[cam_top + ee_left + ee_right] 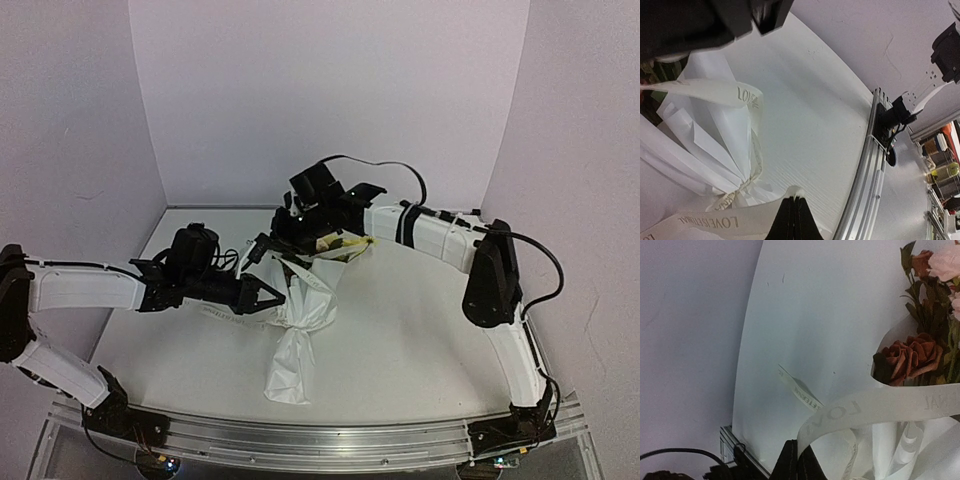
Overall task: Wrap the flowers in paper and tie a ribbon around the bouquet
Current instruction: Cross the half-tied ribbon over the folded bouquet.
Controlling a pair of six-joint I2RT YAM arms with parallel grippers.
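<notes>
Here's the bouquet (pixel 300 325), lying in the middle of the table (pixel 430 340), blooms towards the back wall and the paper tail towards the near edge. The paper (pixel 715 135) is white and creased, fanned wide at the top and pinched in tight at the waist. Out of the open mouth come the flowers (pixel 912 355): a rust-orange rose up front, pink blooms above it, dark green leaves between.

Now the ribbon (pixel 880 407), cream with faint lettering. You can read "LOVE" on it from both wrist views. It is cinched round that pinched waist of the paper, and from there its strands run off to either side.

The left end effector (pixel 793 212) is raised beside the waist, fingers pressed together with one strand of ribbon clamped between the tips. That strand leads away flat along the bottom of the left wrist view.

The right end effector (pixel 797 455) is closed too, biting on another stretch of ribbon that curls up out of its tips and sweeps across the front of the paper, just below the rose. A short loose tail of ribbon (pixel 799 386) lies on the table behind it.

From above, both arms reach in towards the bouquet: the left from the left side, the right arching over from the far right. The metal rail (pixel 865 180) lines the table's near edge.
</notes>
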